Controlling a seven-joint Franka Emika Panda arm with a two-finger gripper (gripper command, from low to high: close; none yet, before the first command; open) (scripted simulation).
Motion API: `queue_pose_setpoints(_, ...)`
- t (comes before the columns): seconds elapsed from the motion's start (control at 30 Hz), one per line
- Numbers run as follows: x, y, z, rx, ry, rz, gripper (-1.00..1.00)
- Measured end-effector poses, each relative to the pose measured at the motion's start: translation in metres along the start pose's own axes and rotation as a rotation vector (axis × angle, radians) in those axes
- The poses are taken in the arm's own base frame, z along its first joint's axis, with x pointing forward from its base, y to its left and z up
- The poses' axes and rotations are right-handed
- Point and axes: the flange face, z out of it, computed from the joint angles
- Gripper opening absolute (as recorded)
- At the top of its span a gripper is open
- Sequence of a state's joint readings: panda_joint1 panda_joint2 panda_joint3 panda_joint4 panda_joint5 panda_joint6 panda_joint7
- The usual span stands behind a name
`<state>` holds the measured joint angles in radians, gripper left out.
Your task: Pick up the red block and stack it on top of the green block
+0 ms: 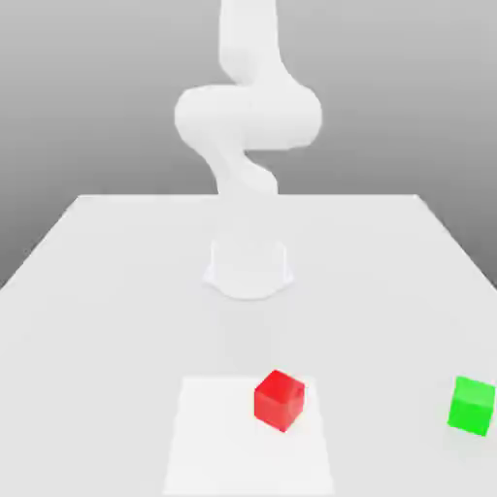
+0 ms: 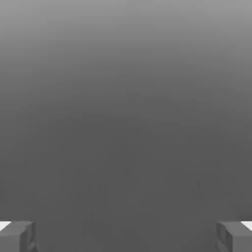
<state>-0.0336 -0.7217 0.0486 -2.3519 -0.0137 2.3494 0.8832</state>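
A white table (image 1: 116,291) lay under grey haze; the red block (image 1: 280,399) sat near its front edge, the green block (image 1: 473,405) well apart toward the exterior view's right. The gripper (image 2: 126,236) was spread wide and empty, so no pick seemed begun; next it likely had to descend over the red block

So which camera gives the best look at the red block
The exterior view: the red block sits in plain sight on the table, with the green block apart toward that view's right. The hand view looks at grey background between the open pincer fingertips.
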Motion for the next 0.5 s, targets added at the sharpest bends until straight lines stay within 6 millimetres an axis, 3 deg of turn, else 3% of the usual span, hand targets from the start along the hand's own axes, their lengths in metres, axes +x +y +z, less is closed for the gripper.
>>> queue_pose_setpoints(0.1, -0.024, 0.008, 0.078, -0.111, -0.045, 0.073, 0.00)
queue_pose_setpoints(0.23, -0.062, 0.038, 0.170, -0.249, -0.107, 0.173, 0.00)
queue_pose_setpoints(0.37, -0.108, 0.084, 0.246, -0.383, -0.175, 0.283, 0.00)
queue_pose_setpoints(0.5, -0.167, 0.142, 0.305, -0.522, -0.254, 0.410, 0.00)
